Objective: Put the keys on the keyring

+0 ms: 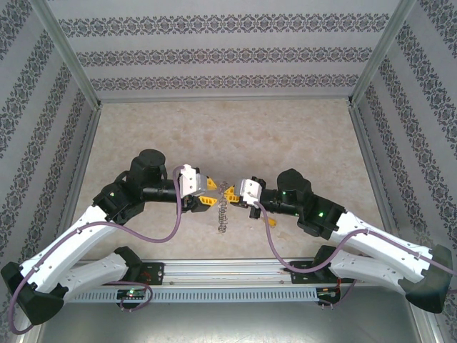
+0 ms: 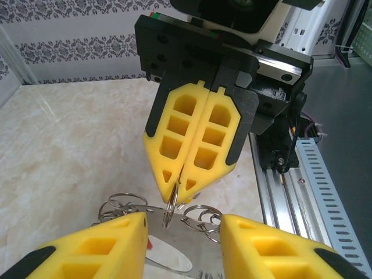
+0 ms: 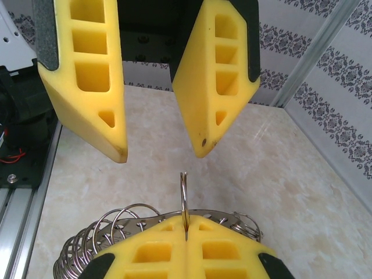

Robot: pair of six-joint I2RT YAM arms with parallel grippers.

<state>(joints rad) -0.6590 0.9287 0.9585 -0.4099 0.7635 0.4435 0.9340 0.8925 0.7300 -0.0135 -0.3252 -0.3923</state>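
Our right gripper (image 3: pixel 186 225) is clamping tight on an upright ring of the keyring (image 3: pixel 183 195), while we are holding our left gripper (image 3: pixel 160 154) partly open, facing it over the surface (image 3: pixel 279 174).

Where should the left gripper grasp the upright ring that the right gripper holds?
On the free upper arc of the ring, coming from opposite the right gripper. It stands edge-on before the open jaws of the left gripper, so they would close on its flat sides.
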